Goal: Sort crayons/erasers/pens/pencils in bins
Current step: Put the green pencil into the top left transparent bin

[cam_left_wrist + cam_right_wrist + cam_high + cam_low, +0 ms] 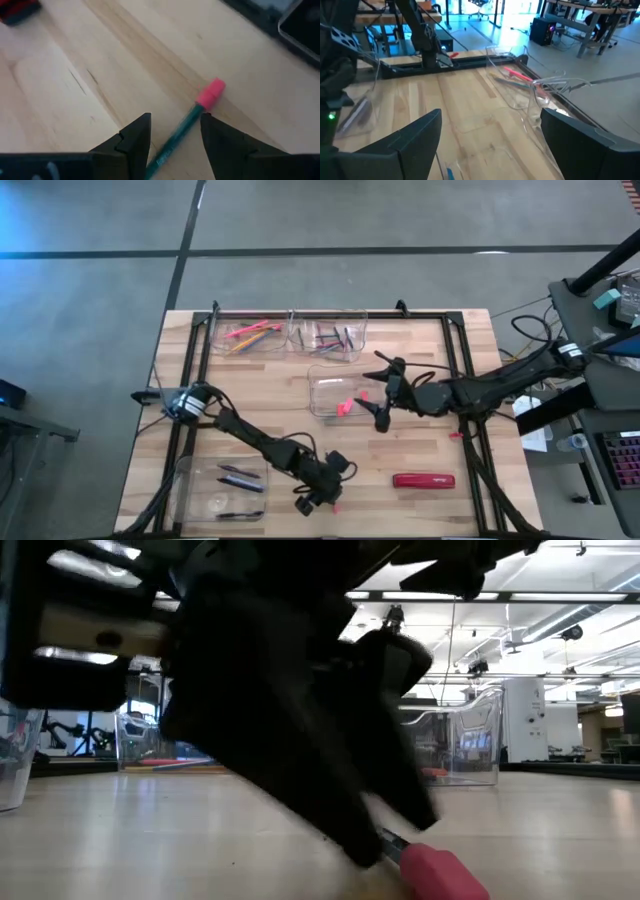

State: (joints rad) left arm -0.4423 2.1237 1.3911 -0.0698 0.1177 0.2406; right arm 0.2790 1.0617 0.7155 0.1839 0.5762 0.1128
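The pale wooden table [420, 450] sits on a grey concrete floor [300, 220]; beyond it the low view shows a bright workshop with ceiling lights. The left gripper [172, 137] is low over the near edge, its 2 fingers straddling a green pencil [177, 135] with a pink eraser tip, though whether they press it I cannot tell. The right gripper [375, 392] hangs released at the edge of a clear bin [335, 392] holding pink erasers [345, 406]. A red oblong object [423, 480] lies to the left gripper's right (untouched). 2 more bins [218, 492] stand farther off, and a third at the near left.

Pencil [181, 131] on the table [420, 510] between left hand's [318, 502] fingers [134, 142]; right hand [376, 396] beside middle bin [322, 384].
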